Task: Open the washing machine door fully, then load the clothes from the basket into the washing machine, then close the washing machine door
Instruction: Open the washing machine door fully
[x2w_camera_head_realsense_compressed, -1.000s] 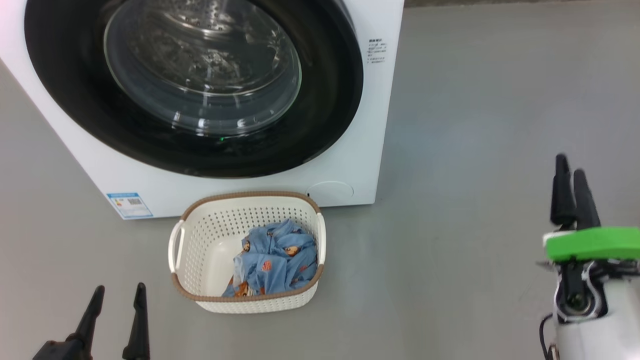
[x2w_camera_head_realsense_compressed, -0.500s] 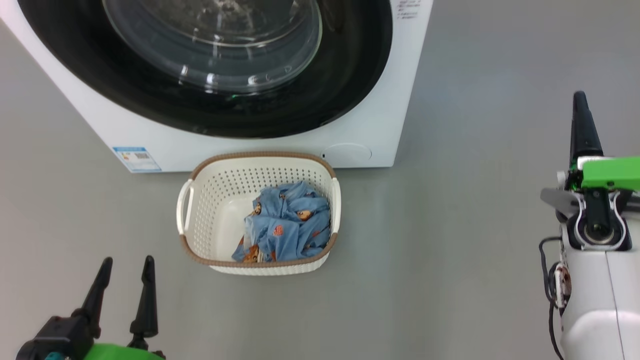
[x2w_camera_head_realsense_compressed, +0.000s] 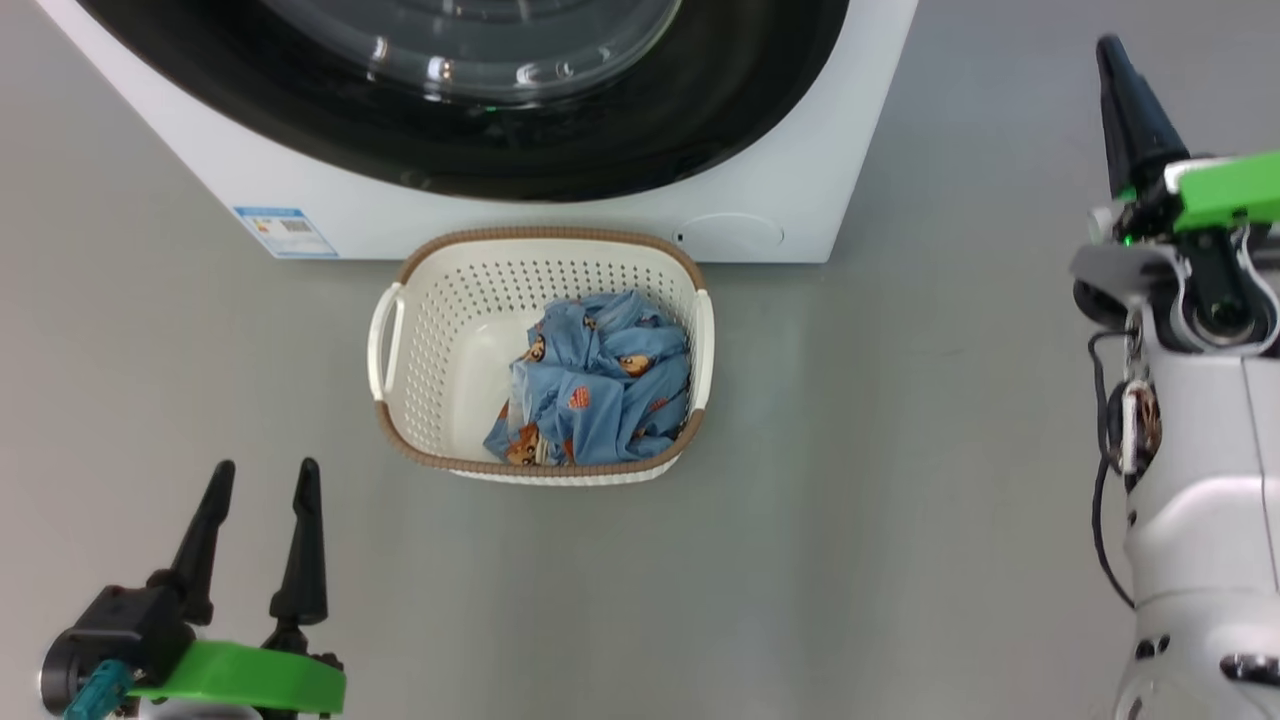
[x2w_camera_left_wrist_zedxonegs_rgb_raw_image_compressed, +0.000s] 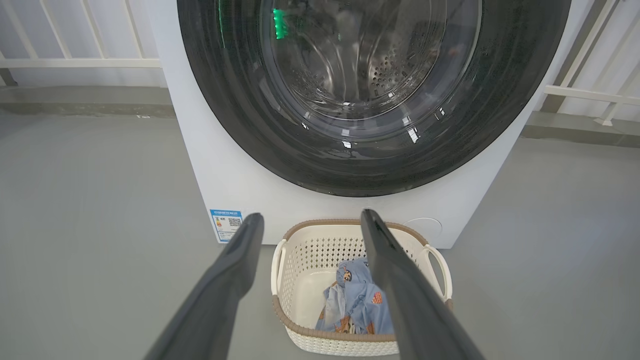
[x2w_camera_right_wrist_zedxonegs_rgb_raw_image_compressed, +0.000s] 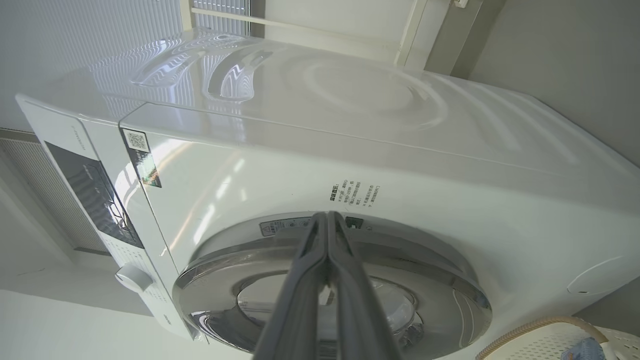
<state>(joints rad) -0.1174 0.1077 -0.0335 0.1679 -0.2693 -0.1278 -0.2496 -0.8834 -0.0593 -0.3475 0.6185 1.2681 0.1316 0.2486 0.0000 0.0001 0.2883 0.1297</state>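
The washing machine (x2w_camera_head_realsense_compressed: 760, 190) stands at the top of the head view, and its door (x2w_camera_head_realsense_compressed: 640, 120), a black rim around a glass window, lies shut against the front. On the floor just in front sits the basket (x2w_camera_head_realsense_compressed: 430, 330), with the clothes (x2w_camera_head_realsense_compressed: 600, 385) bunched in its right half. My left gripper (x2w_camera_head_realsense_compressed: 265, 470) is open at the lower left, short of the basket. At the upper right my right gripper (x2w_camera_head_realsense_compressed: 1108, 50) is shut on nothing, off the machine's right side. The left wrist view has the open left gripper (x2w_camera_left_wrist_zedxonegs_rgb_raw_image_compressed: 311, 216) framing the basket (x2w_camera_left_wrist_zedxonegs_rgb_raw_image_compressed: 300, 280) and clothes (x2w_camera_left_wrist_zedxonegs_rgb_raw_image_compressed: 357, 305) below the door (x2w_camera_left_wrist_zedxonegs_rgb_raw_image_compressed: 370, 90). The shut right gripper (x2w_camera_right_wrist_zedxonegs_rgb_raw_image_compressed: 327, 216) points at the door's edge (x2w_camera_right_wrist_zedxonegs_rgb_raw_image_compressed: 450, 295).
Grey floor surrounds the machine and basket. A blue energy label (x2w_camera_head_realsense_compressed: 285, 230) and a round service flap (x2w_camera_head_realsense_compressed: 735, 232) mark the lower front. The control panel (x2w_camera_right_wrist_zedxonegs_rgb_raw_image_compressed: 95, 195) and a knob (x2w_camera_right_wrist_zedxonegs_rgb_raw_image_compressed: 132, 277) show in the right wrist view. White railings (x2w_camera_left_wrist_zedxonegs_rgb_raw_image_compressed: 75, 62) stand behind the machine.
The head camera has tipped down, so machine and basket sit higher in its view. My right gripper has shut and moved forward alongside the machine. The left gripper stays open.
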